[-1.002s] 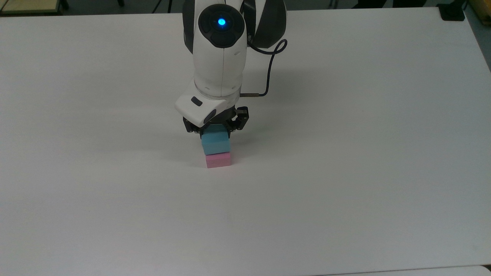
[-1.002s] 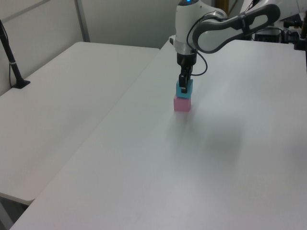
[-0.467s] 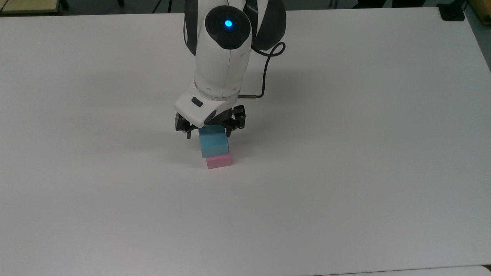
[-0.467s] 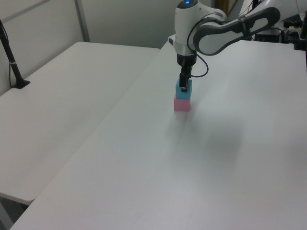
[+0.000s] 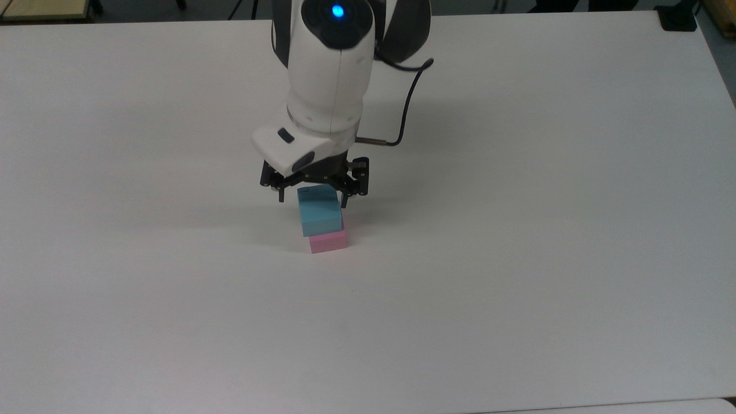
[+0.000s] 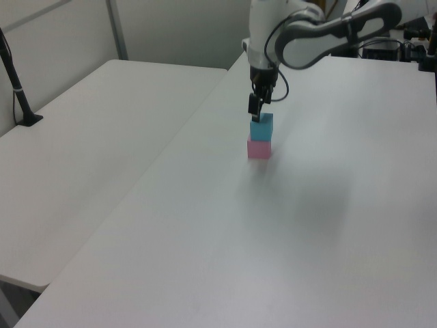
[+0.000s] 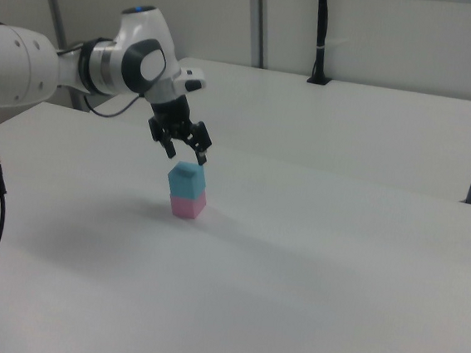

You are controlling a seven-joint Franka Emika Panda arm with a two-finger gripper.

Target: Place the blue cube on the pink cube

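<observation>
- The white table [image 5: 517, 287] lies bare on every side of the blue cube [image 5: 319, 213] stacked on the pink cube [image 5: 328, 241].
- Directly above the stack hangs the gripper [image 5: 313, 192], fingers spread — clear of the blue cube.

Blue cube [image 5: 319, 213] on pink cube [image 5: 328, 241]; pincer [image 5: 313, 195] above, apart.

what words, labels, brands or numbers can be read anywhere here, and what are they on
None: no readable text, number or logo shows in any view.
Blue cube: plain faces, no print.
Pink cube: plain, no print.
Arm: a blue light and dark buttons, no lettering to make out.
Gripper, open above the stack: no marking to read.
Table: bare white, no label.
</observation>
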